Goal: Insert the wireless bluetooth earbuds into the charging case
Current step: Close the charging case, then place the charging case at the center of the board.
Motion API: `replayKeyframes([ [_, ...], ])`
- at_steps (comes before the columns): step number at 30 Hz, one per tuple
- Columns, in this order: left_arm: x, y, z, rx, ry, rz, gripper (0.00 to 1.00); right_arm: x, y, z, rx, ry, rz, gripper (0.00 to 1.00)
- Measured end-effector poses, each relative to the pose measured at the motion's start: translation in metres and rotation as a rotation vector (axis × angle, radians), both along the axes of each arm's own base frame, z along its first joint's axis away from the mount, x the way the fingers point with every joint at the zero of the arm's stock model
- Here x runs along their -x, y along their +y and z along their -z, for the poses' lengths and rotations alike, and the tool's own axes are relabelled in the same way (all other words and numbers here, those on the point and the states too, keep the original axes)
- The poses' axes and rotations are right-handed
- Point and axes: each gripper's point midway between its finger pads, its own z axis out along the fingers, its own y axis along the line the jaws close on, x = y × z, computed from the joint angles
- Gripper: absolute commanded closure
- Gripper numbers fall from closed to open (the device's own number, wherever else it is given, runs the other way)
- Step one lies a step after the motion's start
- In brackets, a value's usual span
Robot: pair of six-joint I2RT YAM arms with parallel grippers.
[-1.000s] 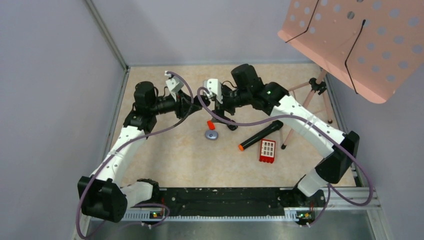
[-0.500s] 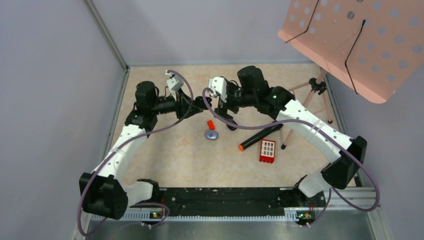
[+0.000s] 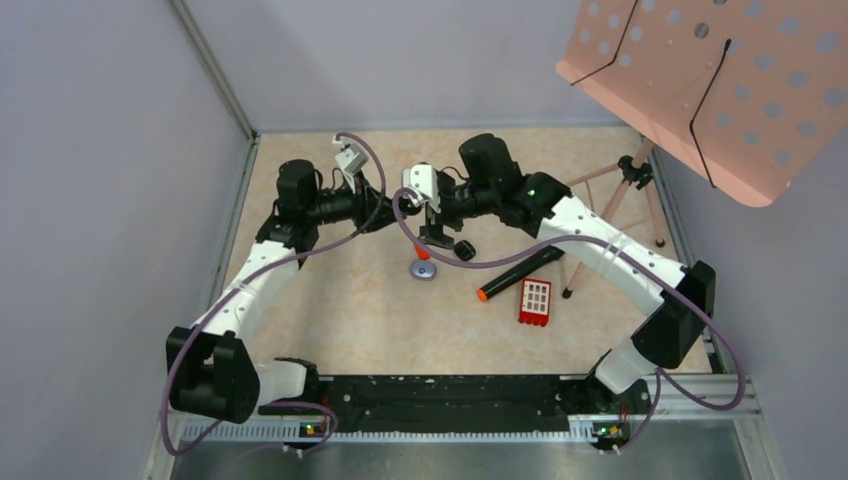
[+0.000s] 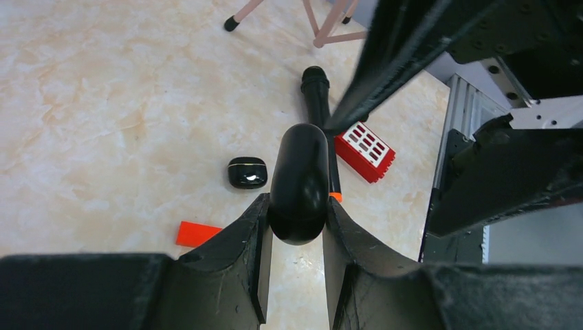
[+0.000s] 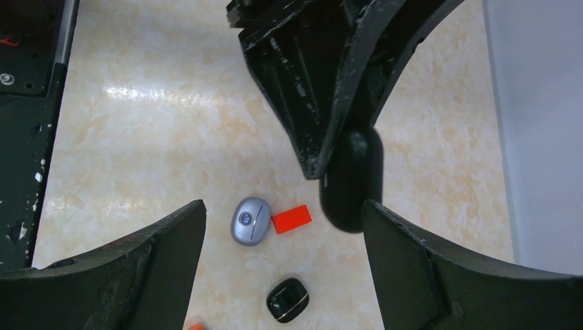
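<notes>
My left gripper is shut on a glossy black oval charging case and holds it above the table. My right gripper stands wide open just beside that black case, whose end is close to the inner face of the right-hand finger; nothing lies between the fingers. In the top view the two grippers meet at the table's middle back, left gripper and right gripper. The earbuds do not show in any view.
On the table below lie a silver oval case, a small red chip and a small black case with a gold line. A black marker with an orange tip and a red gridded block lie further right. A pink perforated board on a stand overhangs the back right.
The right gripper has shifted a little left, closer to the case in the left gripper. The left arm has edged to the right, its grip unchanged.
</notes>
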Motion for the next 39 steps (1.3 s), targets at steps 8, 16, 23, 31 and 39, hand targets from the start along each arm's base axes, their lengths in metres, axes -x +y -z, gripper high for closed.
replayKeyframes([
  [8, -0.013, 0.007, -0.001, 0.024, 0.039, -0.066, 1.00, -0.001, -0.024, -0.003, 0.019, -0.047, 0.097, 0.18],
  [16, -0.013, 0.019, 0.076, -0.112, 0.309, -0.133, 1.00, -0.029, -0.065, 0.008, -0.021, 0.085, 0.345, 0.16],
  [23, 0.005, 0.040, 0.180, -0.235, 0.722, -0.249, 1.00, -0.021, -0.095, 0.057, 0.058, 0.260, 0.519, 0.02],
  [31, 0.005, 0.061, 0.220, -0.309, 0.907, -0.377, 0.67, -0.025, -0.108, 0.064, 0.069, 0.327, 0.633, 0.01],
  [39, -0.009, 0.084, 0.220, -0.441, 0.902, -0.503, 0.31, -0.048, -0.122, 0.056, 0.063, 0.305, 0.813, 0.01],
])
